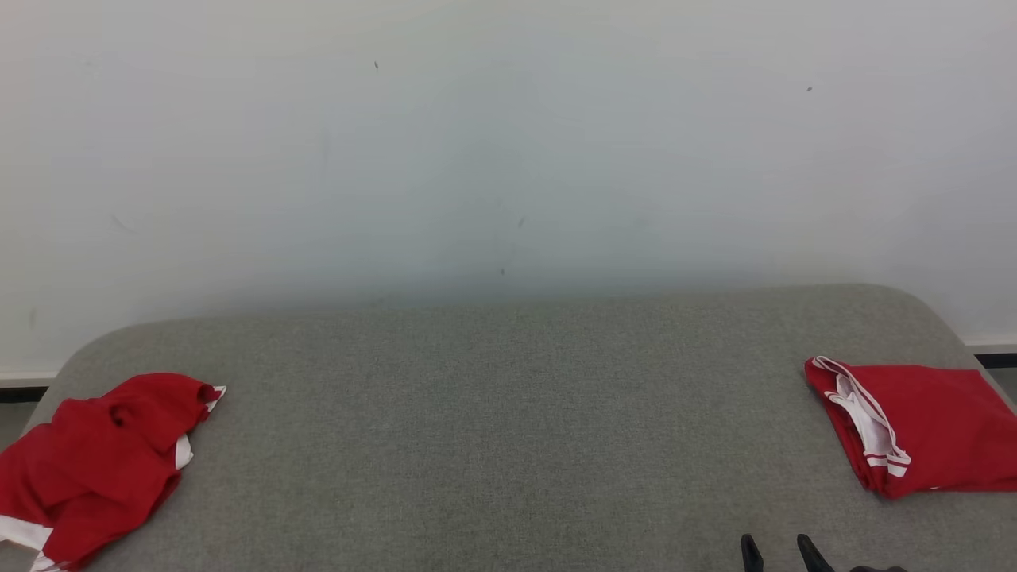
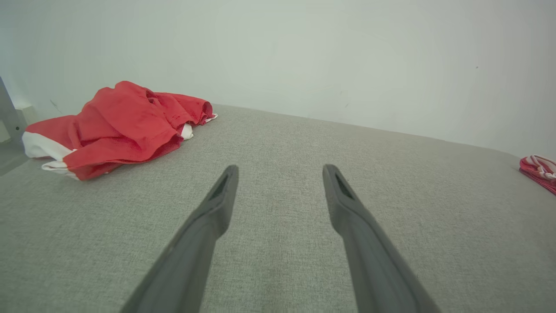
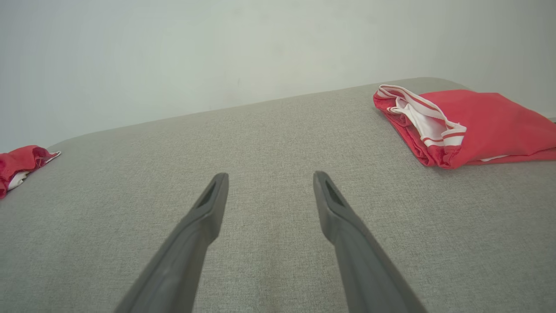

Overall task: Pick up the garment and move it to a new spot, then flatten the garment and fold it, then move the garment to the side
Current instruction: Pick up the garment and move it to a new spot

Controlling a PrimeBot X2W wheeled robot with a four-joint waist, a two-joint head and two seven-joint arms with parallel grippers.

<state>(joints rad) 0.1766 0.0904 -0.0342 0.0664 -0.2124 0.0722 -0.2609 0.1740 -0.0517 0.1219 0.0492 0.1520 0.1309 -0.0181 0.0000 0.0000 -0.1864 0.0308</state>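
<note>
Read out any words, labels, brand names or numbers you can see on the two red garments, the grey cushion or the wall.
There is no readable text in any of the views.
On the crumpled red garment: plain red cloth with white trim, no print or tag showing.
On the folded red garment: white stripes along the edge, no lettering.
On the grey cushion and the white wall: a few small dark specks on the wall, no signs.

Soft, even light; faint shadows
</note>
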